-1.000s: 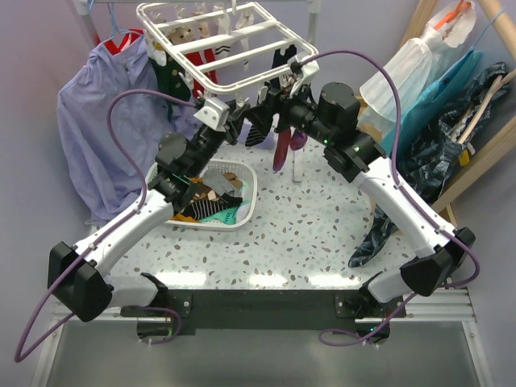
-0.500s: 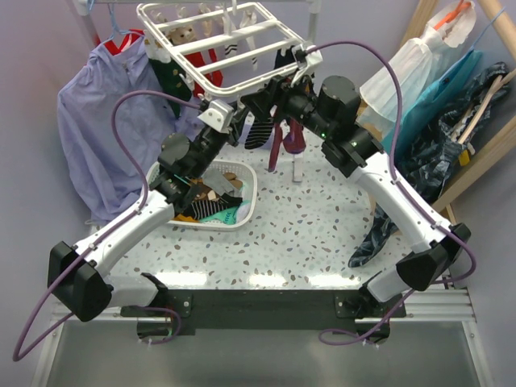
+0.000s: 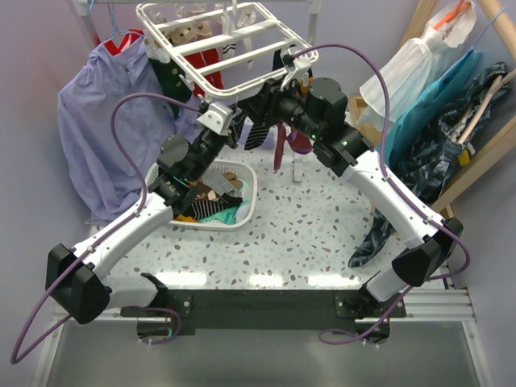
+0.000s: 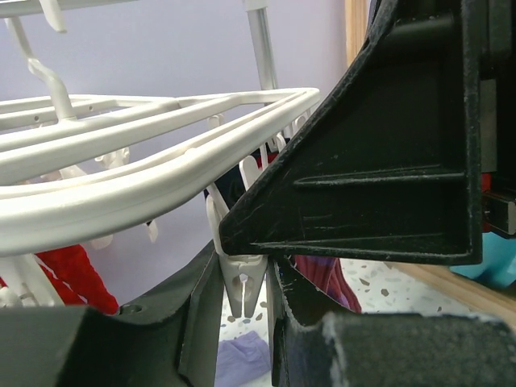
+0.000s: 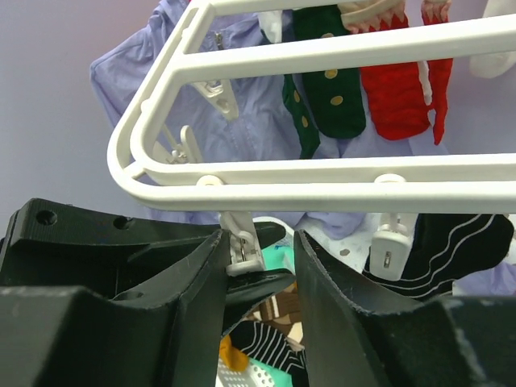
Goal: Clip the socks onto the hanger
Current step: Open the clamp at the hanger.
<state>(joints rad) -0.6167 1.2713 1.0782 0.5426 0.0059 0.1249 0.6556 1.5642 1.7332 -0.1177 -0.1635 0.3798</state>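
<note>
Left gripper [image 4: 239, 322] pinched a clip [image 4: 242, 284] on the hanger [image 4: 121, 189]; right gripper [image 5: 258, 242] was closing. A slip could snap it shut empty.

One left arm [image 3: 137, 222], one right arm [image 3: 395, 205]. One white hanger [image 3: 234, 44], one basket [image 3: 251, 193], one lavender shirt [image 3: 97, 129] at far left. Four clips [image 5: 391, 242] in the right wrist view. Hanging: two green socks [image 5: 326, 72], two red socks [image 5: 399, 89], one striped sock [image 3: 256, 131], two purple socks [image 3: 280, 149]. Perhaps six more socks [image 3: 211, 201] in the basket.

Hanger [image 5: 322, 193]: white plastic, smooth, glossy. Socks [image 5: 395, 97]: soft matt knit cloth. Right gripper [image 5: 258, 274] fingers [image 5: 145, 258]: matt black plastic, grainy.
</note>
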